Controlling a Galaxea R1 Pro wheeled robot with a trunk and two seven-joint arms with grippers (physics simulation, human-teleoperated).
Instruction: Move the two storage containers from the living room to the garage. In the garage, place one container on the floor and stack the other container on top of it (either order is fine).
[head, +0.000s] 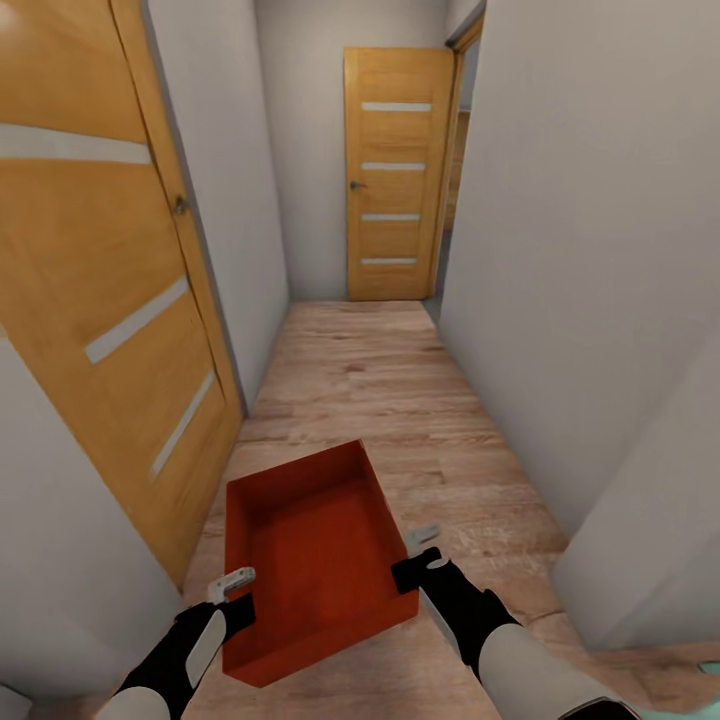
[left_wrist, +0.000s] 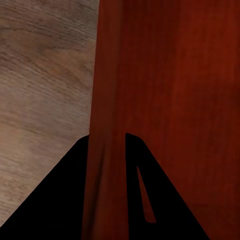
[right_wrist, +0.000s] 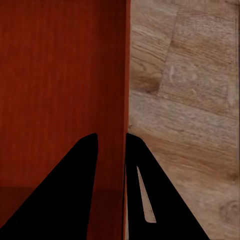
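Both pincers, left pincer (head: 232, 580) and right pincer (head: 424, 541), clamp opposite walls of one bin (head: 312, 553), keeping it level for hallway carrying.

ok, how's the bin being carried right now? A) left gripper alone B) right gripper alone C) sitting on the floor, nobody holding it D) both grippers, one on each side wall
D: the left gripper and right gripper each clamp an opposite side wall of the orange-red bin, and each wrist view shows the fingers straddling a wall.

We're getting even, bright, soft light with no glare. Head view is bending wide-angle at the edges. Wrist views are rendering slightly blurry.
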